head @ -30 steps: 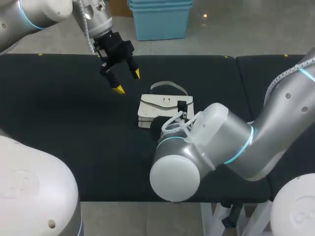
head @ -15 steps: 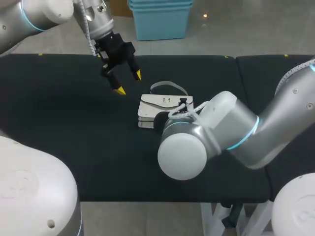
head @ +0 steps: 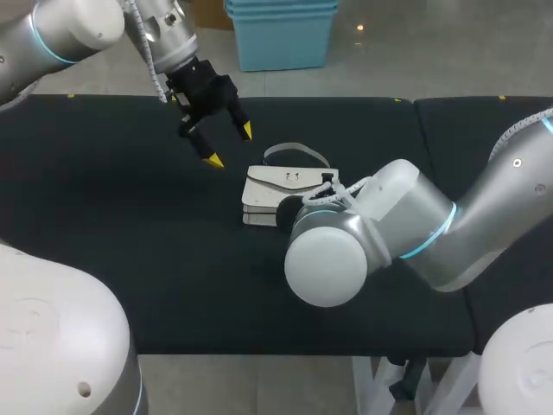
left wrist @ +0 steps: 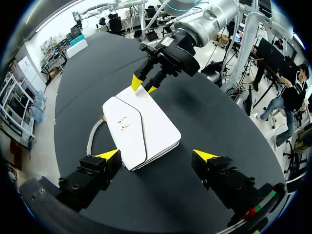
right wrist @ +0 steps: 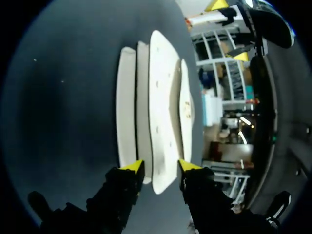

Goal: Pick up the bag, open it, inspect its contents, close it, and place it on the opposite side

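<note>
A white bag [head: 275,186] lies flat on the black table [head: 112,225], its thin strap [head: 295,152] looping toward the far edge. My right arm [head: 346,246] comes in low from the right, and its wrist hides the gripper in the head view. Seen from the left wrist, my right gripper [left wrist: 144,85] pinches the bag's [left wrist: 141,129] far corner. In its own view the right gripper [right wrist: 161,165] has both tips pressed on the end of the bag [right wrist: 163,97]. My left gripper [head: 231,145] hangs open above and left of the bag, and in its own view the left gripper [left wrist: 157,155] holds nothing.
A seam [head: 415,130] splits the black tabletop on the right. Bare cloth stretches to the left of the bag and along the near edge [head: 216,350].
The right gripper's fingers have come together on the bag's end while its wrist shifted right and closer in. The left gripper drifted slightly to the right, still open.
</note>
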Controlling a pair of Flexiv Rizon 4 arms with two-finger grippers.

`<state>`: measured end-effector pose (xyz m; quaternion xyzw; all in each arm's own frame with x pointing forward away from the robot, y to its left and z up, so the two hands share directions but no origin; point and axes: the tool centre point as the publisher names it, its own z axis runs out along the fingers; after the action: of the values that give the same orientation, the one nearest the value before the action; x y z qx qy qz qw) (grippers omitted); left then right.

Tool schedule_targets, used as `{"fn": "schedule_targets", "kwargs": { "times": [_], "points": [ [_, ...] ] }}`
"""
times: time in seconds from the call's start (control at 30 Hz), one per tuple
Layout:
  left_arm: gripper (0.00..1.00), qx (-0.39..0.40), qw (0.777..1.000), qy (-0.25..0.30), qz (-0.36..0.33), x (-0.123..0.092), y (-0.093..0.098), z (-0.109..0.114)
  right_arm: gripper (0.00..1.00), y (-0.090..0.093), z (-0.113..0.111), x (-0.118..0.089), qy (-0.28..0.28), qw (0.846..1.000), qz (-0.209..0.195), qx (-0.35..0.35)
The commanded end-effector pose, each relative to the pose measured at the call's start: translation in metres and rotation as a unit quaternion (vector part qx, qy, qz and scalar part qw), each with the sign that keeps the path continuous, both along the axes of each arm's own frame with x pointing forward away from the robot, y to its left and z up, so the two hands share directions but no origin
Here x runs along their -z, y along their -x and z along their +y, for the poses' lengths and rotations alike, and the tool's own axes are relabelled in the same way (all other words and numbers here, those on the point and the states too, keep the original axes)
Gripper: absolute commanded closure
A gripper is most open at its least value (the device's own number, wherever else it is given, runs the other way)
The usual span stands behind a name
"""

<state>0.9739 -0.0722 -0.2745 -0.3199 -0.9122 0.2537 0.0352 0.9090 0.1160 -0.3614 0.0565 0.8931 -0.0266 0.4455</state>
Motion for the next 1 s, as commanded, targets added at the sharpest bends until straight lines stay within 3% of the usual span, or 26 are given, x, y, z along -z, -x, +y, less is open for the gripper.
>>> {"fn": "schedule_targets", "kwargs": {
  "times": [0.03, 0.23, 0.4, 0.73, 1.0],
  "points": [
    [0.0, 0.001, 1.0, 0.001, -0.008, 0.002, 0.004, -0.002, 0.62, -0.004, -0.001, 0.007, -0.002, 1.0, -0.001, 0.003],
    [0.0, 0.011, 1.0, 0.008, -0.017, 0.003, 0.006, -0.006, 0.75, -0.006, -0.001, 0.008, -0.006, 1.0, -0.002, 0.008],
    [0.0, 0.017, 0.999, 0.014, -0.025, 0.004, 0.008, -0.008, 1.0, -0.007, -0.001, 0.009, -0.008, 1.0, -0.005, 0.011],
    [0.0, 0.033, 0.998, 0.034, -0.052, 0.012, 0.014, -0.016, 1.0, -0.003, 0.001, 0.014, -0.023, 1.0, -0.013, 0.011],
    [0.0, 0.028, 0.989, 0.067, -0.13, 0.012, 0.02, -0.028, 1.0, -0.001, 0.003, 0.014, -0.034, 0.999, -0.013, 0.015]
  ]
}}
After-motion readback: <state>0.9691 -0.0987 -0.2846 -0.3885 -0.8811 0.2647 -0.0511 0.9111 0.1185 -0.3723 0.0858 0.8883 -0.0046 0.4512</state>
